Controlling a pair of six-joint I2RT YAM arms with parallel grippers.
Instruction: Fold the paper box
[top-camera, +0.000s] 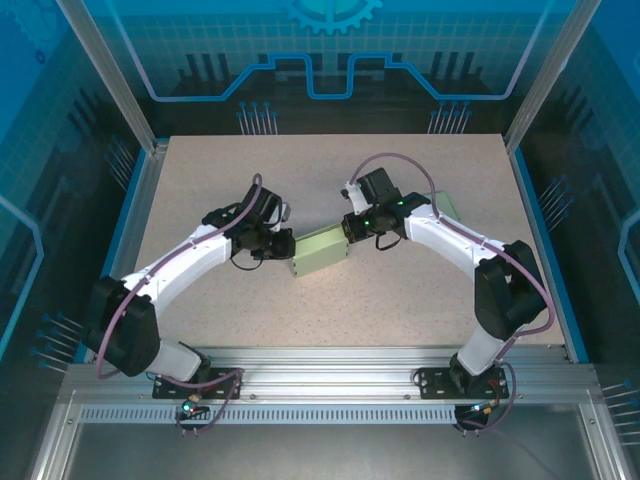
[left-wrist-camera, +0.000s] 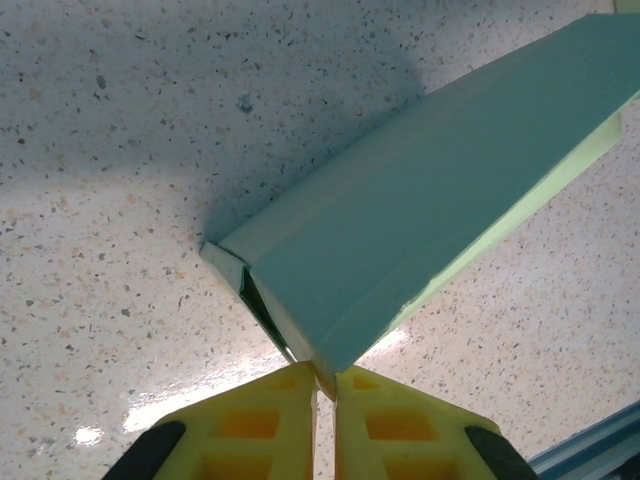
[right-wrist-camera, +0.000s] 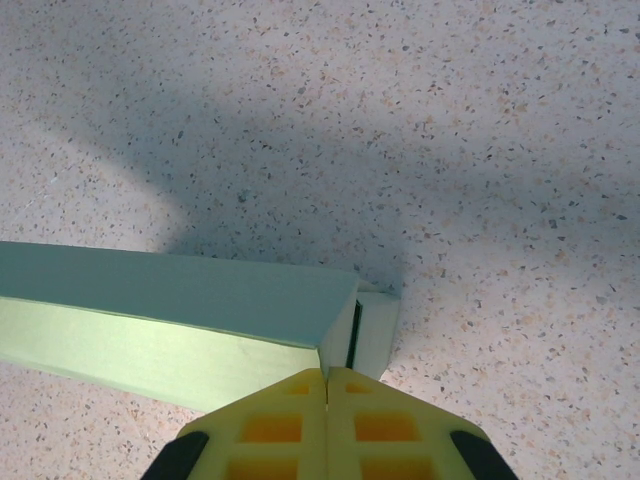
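Note:
The pale green paper box (top-camera: 320, 251) is held up above the speckled table, between my two grippers. My left gripper (top-camera: 283, 246) is at its left end. In the left wrist view the yellow fingers (left-wrist-camera: 270, 420) are closed on the box's near corner edge (left-wrist-camera: 330, 370), and the box (left-wrist-camera: 420, 200) runs away to the upper right with a slit open at its end flap (left-wrist-camera: 232, 268). My right gripper (top-camera: 350, 226) is at the right end. Its yellow fingertips (right-wrist-camera: 327, 375) are pressed together against the box (right-wrist-camera: 180, 300), next to a partly open end flap (right-wrist-camera: 375, 330).
A pale green piece (top-camera: 447, 208) peeks out behind the right forearm. Metal frame posts and blue rails (top-camera: 135, 200) border the table at left and right. The aluminium base rail (top-camera: 320, 362) runs along the near edge.

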